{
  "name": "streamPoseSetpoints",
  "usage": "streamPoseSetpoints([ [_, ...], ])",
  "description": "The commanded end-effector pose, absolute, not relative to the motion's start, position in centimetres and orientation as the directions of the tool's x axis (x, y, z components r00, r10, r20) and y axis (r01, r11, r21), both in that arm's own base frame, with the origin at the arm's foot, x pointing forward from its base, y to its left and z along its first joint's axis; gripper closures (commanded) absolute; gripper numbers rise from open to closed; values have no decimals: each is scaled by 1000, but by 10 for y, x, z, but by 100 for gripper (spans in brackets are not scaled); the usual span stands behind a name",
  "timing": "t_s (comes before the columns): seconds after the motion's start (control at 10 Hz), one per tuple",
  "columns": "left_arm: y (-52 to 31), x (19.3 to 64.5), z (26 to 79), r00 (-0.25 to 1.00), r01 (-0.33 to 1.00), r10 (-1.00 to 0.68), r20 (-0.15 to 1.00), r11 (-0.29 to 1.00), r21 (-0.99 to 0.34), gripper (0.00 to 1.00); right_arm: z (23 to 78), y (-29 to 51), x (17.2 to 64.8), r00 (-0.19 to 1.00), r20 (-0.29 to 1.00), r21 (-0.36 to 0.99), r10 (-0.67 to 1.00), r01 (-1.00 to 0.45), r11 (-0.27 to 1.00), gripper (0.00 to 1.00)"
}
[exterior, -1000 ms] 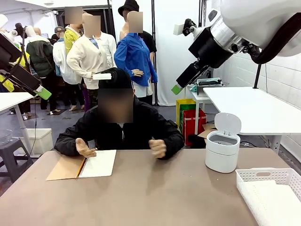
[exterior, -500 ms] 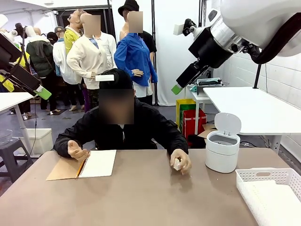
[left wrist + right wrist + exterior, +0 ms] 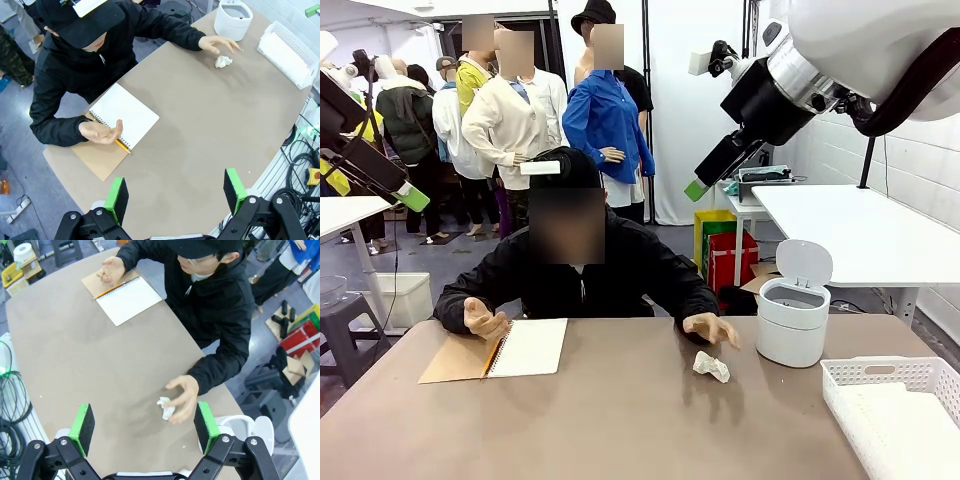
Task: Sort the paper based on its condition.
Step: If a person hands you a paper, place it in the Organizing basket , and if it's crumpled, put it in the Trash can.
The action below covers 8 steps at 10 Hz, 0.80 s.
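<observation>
Brown table [image 3: 620, 430] in a crowded hall, with a person in a black jacket and cap seated at the far side. Toward the robot's right on that surface: 1 paper wad [image 3: 711, 367], crumpled and white, lying loose on bare tabletop, apart from bin and basket. Just behind it, the person's open hand [image 3: 710, 328], fingers spread, palm down, close to the wad and not gripping it. Same pair from above in the left wrist view, paper wad [image 3: 223, 61] just beside the open hand [image 3: 218, 44], and in the right wrist view, paper wad [image 3: 166, 408] at the fingertips of that hand [image 3: 183, 396].

Near the wad, farther right: 1 white bin [image 3: 792, 322], round, lid flipped up. At the near right corner, well apart from the wad: 1 white basket [image 3: 895, 400] with slotted walls.

On the opposite side of the table: 1 spiral notebook [image 3: 530, 346], open on a blank page, tan cover folded out flat beside it, with a pencil [image 3: 492, 357] along the spiral. At its far edge, the person's other hand [image 3: 483, 320], palm up, loosely curled, holding nothing.

Left gripper [image 3: 176, 189]: high above the table, fingers released and spread wide, nothing between the 2 green pads. Right gripper [image 3: 144, 421]: likewise high up, over the wad's end of the table, fingers released, wide apart, empty.
</observation>
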State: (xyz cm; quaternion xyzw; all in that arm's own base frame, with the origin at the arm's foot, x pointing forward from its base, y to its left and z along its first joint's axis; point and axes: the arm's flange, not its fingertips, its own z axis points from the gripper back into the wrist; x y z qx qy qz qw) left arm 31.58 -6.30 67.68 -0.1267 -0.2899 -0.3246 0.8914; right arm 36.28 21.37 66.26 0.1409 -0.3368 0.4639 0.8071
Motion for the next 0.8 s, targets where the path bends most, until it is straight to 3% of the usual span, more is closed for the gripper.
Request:
streamPoseSetpoints([
  [0.0, -63, 316, 677, 619, 651, -503, 603, 758, -36, 0, 663, 213, 363, 345, 675, -83, 652, -843, 532, 0],
  [0.7, -63, 316, 677, 619, 651, -503, 603, 758, -36, 0, 663, 213, 363, 345, 675, -83, 652, -843, 532, 0],
])
